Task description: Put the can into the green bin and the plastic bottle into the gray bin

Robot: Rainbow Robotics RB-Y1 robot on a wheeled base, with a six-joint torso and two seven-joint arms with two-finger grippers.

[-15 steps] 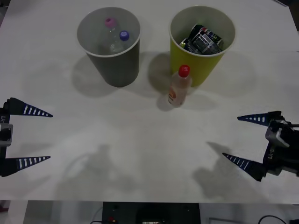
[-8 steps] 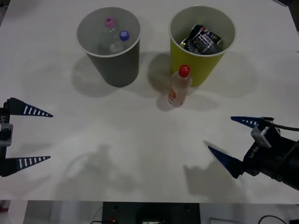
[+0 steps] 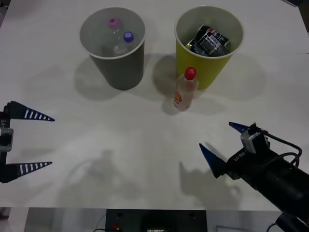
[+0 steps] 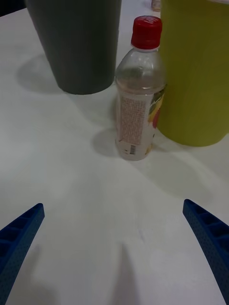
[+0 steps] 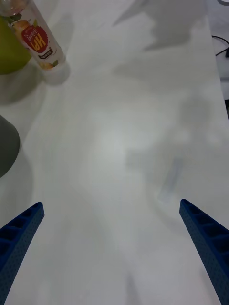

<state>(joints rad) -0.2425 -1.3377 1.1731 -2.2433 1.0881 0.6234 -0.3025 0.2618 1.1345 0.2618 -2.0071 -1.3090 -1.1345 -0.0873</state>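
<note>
The plastic bottle (image 3: 185, 89) with a red cap stands upright on the white table, right in front of the green bin (image 3: 208, 46). Dark cans (image 3: 211, 41) lie inside the green bin. The gray bin (image 3: 114, 48) stands to its left and holds a pink-capped and a blue-capped bottle. My right gripper (image 3: 218, 143) is open near the front right, pointing toward the bottle, well short of it. In the right wrist view the bottle (image 4: 139, 90) stands ahead between the open fingers, touching nothing. My left gripper (image 3: 30, 140) rests open at the left edge.
The white table (image 3: 125, 145) is bare between the grippers and the bins. Its front edge runs just below both grippers. In the left wrist view the bottle (image 5: 40, 40) and a sliver of the green bin (image 5: 9, 52) appear far off.
My right arm has swung left and forward over the table, turning its open gripper toward the bottle. The left arm, the bottle and both bins have stayed put.
</note>
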